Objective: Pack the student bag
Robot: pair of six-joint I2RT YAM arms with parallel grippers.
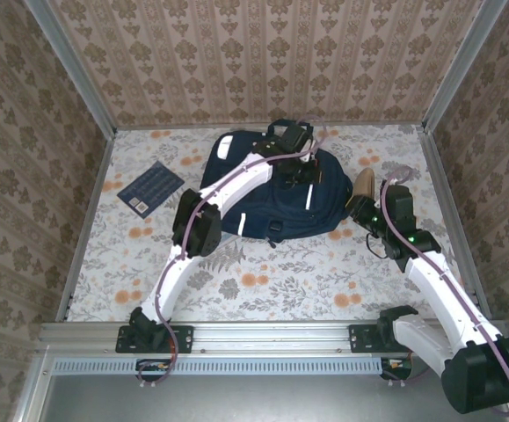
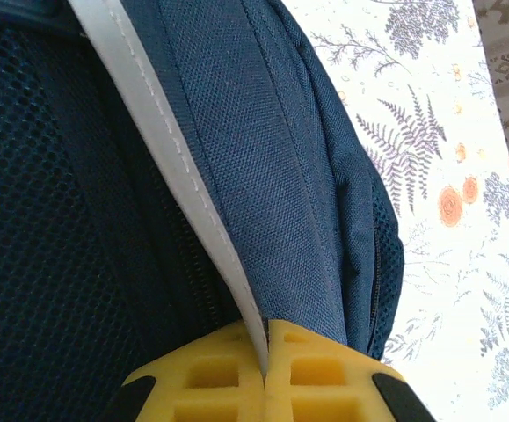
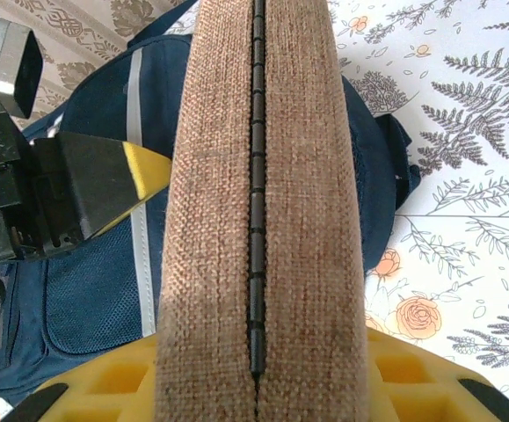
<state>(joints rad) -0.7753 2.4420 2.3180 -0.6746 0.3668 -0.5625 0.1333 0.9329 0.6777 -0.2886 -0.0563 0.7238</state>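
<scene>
Across the middle of the floral tablecloth (image 1: 280, 272) lies the student bag (image 1: 289, 215), a rounded navy pack of coarse woven cloth with dark mesh panels and a smooth white stripe. The left gripper (image 2: 265, 374), its yellow ribbed fingers pressed together, pinches a fold of the bag's cloth along that stripe. At the bag's 3 o'clock edge, the right gripper (image 3: 258, 387) clamps a tan pouch (image 3: 263, 176), long and roughly woven, with a black zipper down its centre. A flat dark-blue booklet (image 1: 150, 187) lies at 9 o'clock, apart from the bag. Open cloth spreads toward 6 o'clock, between the bag and the arm bases.
</scene>
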